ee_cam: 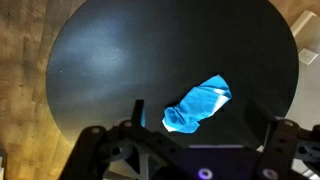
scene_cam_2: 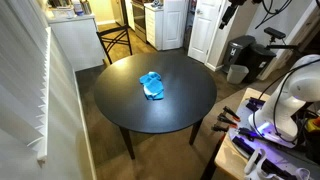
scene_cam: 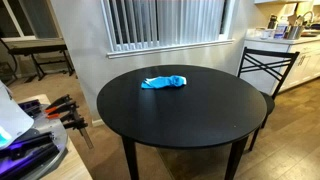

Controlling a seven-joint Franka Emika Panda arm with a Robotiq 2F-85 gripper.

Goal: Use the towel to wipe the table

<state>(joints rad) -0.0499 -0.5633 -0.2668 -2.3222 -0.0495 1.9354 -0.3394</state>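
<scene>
A crumpled blue towel (scene_cam: 163, 81) lies on the round black table (scene_cam: 185, 120), towards its far side. It shows in both exterior views, with the towel (scene_cam_2: 152, 85) near the table's (scene_cam_2: 185, 110) middle. In the wrist view the towel (ee_cam: 198, 105) lies on the table (ee_cam: 110, 60) well below my gripper (ee_cam: 200, 108). The gripper is open and empty, its two dark fingers standing either side of the towel. The gripper itself shows at the top of the second exterior view but not in the first.
A black metal chair (scene_cam: 265, 62) stands at the table's far side by a white counter, also seen in an exterior view (scene_cam_2: 115, 40). Window blinds (scene_cam: 165, 20) line the wall. Clamps (scene_cam: 65, 108) lie on the robot's stand. A bin (scene_cam_2: 237, 72) stands nearby.
</scene>
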